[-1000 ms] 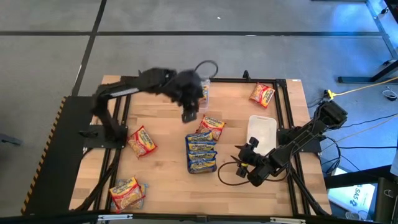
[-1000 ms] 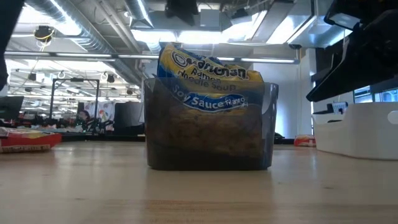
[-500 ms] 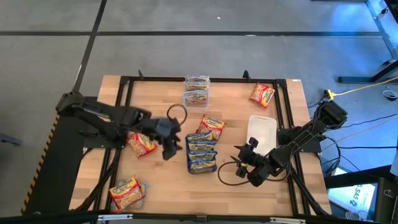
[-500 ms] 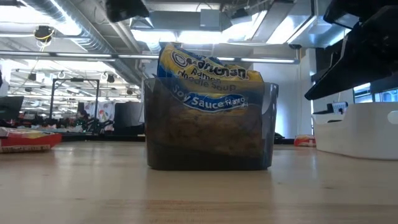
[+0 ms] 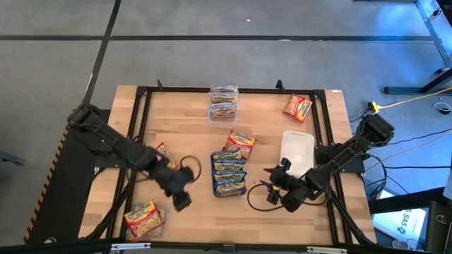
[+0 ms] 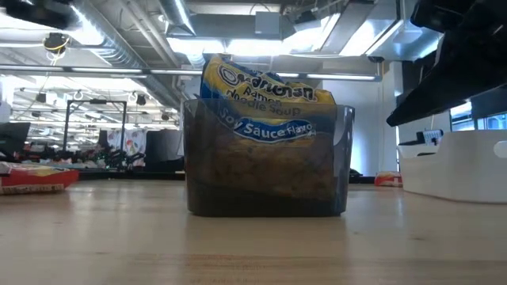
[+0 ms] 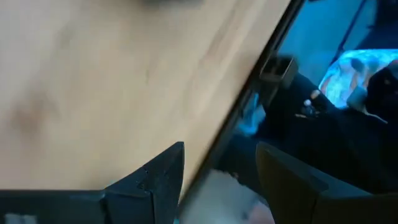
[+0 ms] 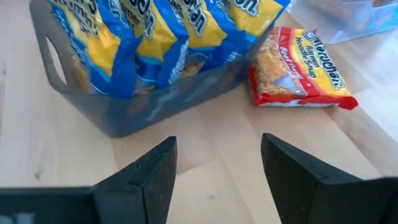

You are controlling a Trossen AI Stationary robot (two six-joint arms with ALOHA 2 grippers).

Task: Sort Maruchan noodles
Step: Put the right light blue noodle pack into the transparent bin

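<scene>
Maruchan packets lie scattered. Several blue-banded ones stand in a dark grey tray. A red one lies flat beside that tray, another red one sits at the far right, and one is half hidden under my left arm. Two more lie near the near-left corner. A clear tub at the far edge holds packets. My left gripper hangs open over bare wood near the near edge. My right gripper is open, right of the grey tray.
A white tray sits right of the grey tray, beside my right arm. A black metal frame rims the tabletop. Bare wood lies between the near-left packets and the grey tray.
My left arm has swung from over the clear tub at the far edge down the table toward the near edge and leftward, ending near the near-left packets. The clear tub and its packets now show uncovered. My right arm has kept still.
</scene>
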